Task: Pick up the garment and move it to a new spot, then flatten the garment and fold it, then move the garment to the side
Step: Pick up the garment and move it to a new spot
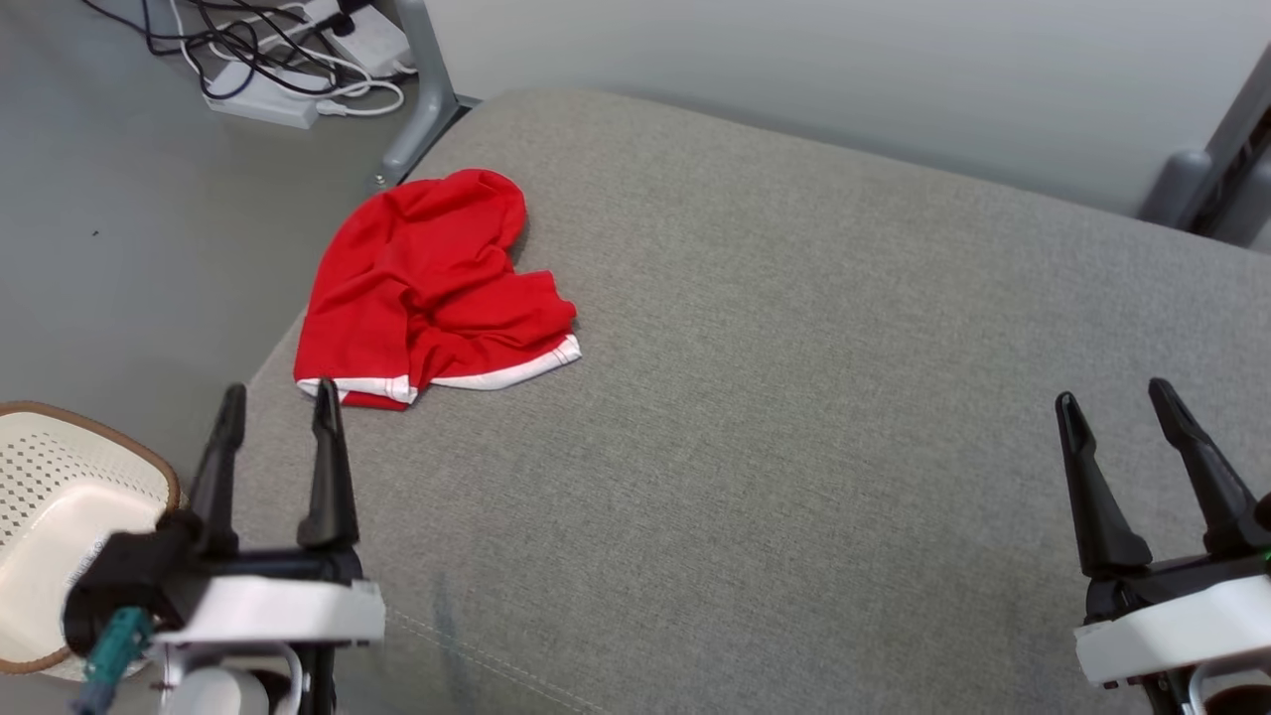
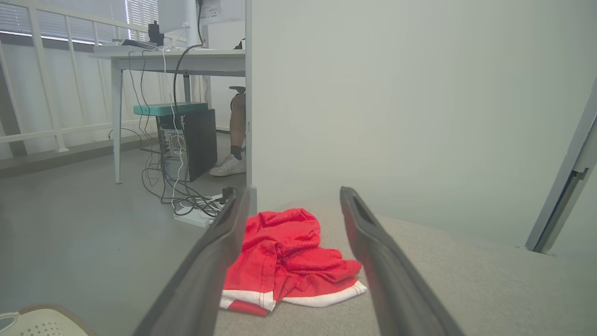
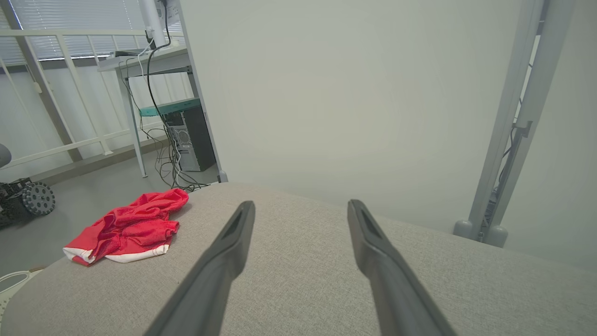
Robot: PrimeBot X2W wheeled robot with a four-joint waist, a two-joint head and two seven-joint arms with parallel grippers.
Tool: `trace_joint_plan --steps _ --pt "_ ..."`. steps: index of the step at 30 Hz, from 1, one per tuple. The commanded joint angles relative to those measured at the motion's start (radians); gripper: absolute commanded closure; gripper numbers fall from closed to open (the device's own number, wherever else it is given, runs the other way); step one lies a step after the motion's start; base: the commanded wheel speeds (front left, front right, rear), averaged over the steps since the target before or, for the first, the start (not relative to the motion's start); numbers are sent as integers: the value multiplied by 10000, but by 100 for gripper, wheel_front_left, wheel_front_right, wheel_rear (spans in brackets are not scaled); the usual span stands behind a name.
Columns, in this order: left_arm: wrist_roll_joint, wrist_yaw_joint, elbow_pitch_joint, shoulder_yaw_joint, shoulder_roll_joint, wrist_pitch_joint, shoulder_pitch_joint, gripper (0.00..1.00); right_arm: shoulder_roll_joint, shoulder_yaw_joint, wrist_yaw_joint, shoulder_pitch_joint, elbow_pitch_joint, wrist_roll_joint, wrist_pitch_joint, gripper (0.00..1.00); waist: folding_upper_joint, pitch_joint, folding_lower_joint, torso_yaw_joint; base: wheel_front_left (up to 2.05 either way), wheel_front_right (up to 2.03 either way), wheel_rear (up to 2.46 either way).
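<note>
The garment (image 1: 427,288) is red with white trim and lies crumpled near the far left corner of the grey cushioned surface (image 1: 794,397). My left gripper (image 1: 278,402) stands open just short of its near hem, nothing between the fingers. In the left wrist view the garment (image 2: 289,261) shows between and beyond the two dark fingers (image 2: 210,261). At the lower right, far from the cloth, my right gripper (image 1: 1112,392) is open and empty. In the right wrist view the garment (image 3: 128,228) lies far to the left of the right gripper (image 3: 301,205).
A white perforated basket (image 1: 60,516) with a brown rim stands on the floor at the left. Cables and a power strip (image 1: 268,94) lie on the floor past the surface's far left corner, by a metal leg (image 1: 422,99). A person's leg (image 2: 235,135) shows under a desk.
</note>
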Motion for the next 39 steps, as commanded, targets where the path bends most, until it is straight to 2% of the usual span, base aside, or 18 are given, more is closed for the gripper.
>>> trace_joint_plan --steps 1,6,8,11,12,18,25,26,28,30,32,39 --pt "-77 62 18 115 -22 -36 -321 0 -107 -6 -8 -130 -86 -7 80 0 0 262 0 -193 0 0 0" --pt "-157 -66 944 457 -160 -75 -1545 0 -256 78 -8 -494 -376 -113 365 0 0 1100 0 -673 0 0 0" --pt "-402 -288 1607 570 -276 -81 -2167 0 -344 155 -8 -694 -466 -127 487 0 0 1524 0 -935 0 0 0" --pt "-818 -606 2970 768 -343 -69 -3011 0 -463 238 -8 -965 -594 -184 592 0 0 2128 0 -1282 0 0 0" --pt "-1141 -890 4076 916 -345 -14 -3575 0 -537 276 -8 -1156 -638 -197 648 0 0 2525 0 -1470 0 0 0" --pt "-1876 -1744 7433 1297 -160 70 -5142 0 -718 370 -8 -1604 -715 -192 770 0 0 3463 0 -1852 0 0 0" --pt "-2214 -2327 10119 1724 172 -39 -6365 0 -883 477 -8 -1994 -663 -167 760 0 0 3944 0 -2083 0 0 0" --pt "-2204 -2382 10334 1792 255 -69 -6500 2 -884 464 -8 -2032 -641 -172 747 0 0 3964 0 -2100 0 0 0" --pt "-2100 -2454 10620 1881 361 -100 -6684 100 -880 448 -8 -2079 -588 -161 702 0 0 3970 0 -2130 0 0 0" --pt "-1910 -2455 10406 2115 518 -108 -6764 100 -884 415 -8 -2076 -542 -154 631 0 0 3917 0 -2151 0 0 0" --pt "-1577 -2274 9817 2399 466 -106 -6583 100 -855 363 -8 -2065 -473 -169 569 0 0 3809 0 -2153 0 0 0" --pt "-110 -2038 6838 3473 202 -107 -5380 100 -669 135 -8 -1912 -202 -180 235 0 0 2958 0 -2300 0 0 0"
